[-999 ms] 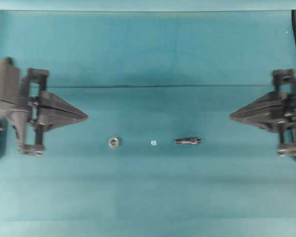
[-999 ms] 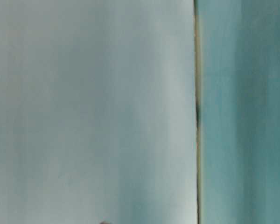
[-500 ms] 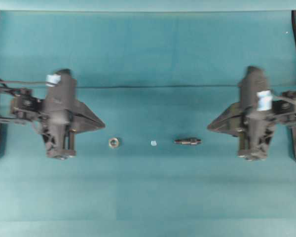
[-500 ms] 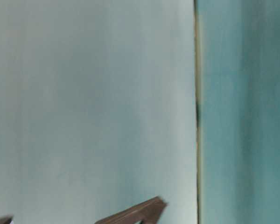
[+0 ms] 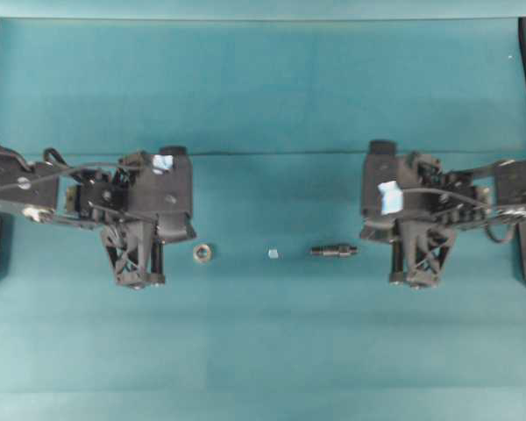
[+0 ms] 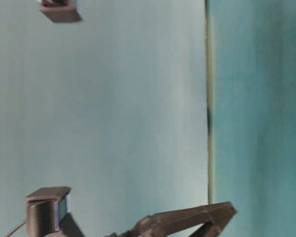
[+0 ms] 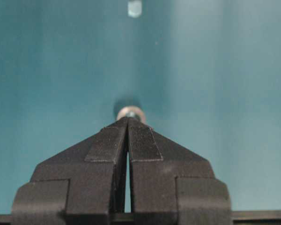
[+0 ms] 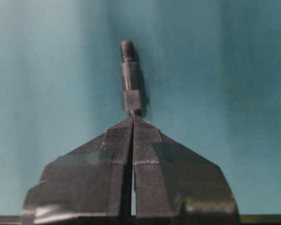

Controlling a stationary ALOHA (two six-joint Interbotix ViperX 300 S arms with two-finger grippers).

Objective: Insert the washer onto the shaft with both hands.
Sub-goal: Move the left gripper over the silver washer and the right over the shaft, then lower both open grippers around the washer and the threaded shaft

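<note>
The washer (image 5: 202, 253), a small silvery ring, lies flat on the teal mat left of centre. The shaft (image 5: 334, 251), a short dark stepped rod, lies on its side right of centre. My left gripper (image 5: 191, 234) hangs just left of the washer, tilted down, shut and empty. In the left wrist view its tips (image 7: 128, 120) cover the near edge of the washer (image 7: 131, 112). My right gripper (image 5: 366, 234) hangs just right of the shaft, shut and empty. In the right wrist view its tips (image 8: 132, 117) meet in front of the near end of the shaft (image 8: 129, 79).
A tiny pale square fleck (image 5: 273, 253) lies between washer and shaft, also visible as a pale fleck (image 7: 135, 8) at the top of the left wrist view. A fold line (image 5: 272, 154) crosses the mat behind both arms. The table-level view is blurred, showing only dark arm parts (image 6: 187, 219).
Both arms have swung in from the table's sides toward the middle and tipped downward. The washer, fleck and shaft have not moved. Both grippers stay shut.
</note>
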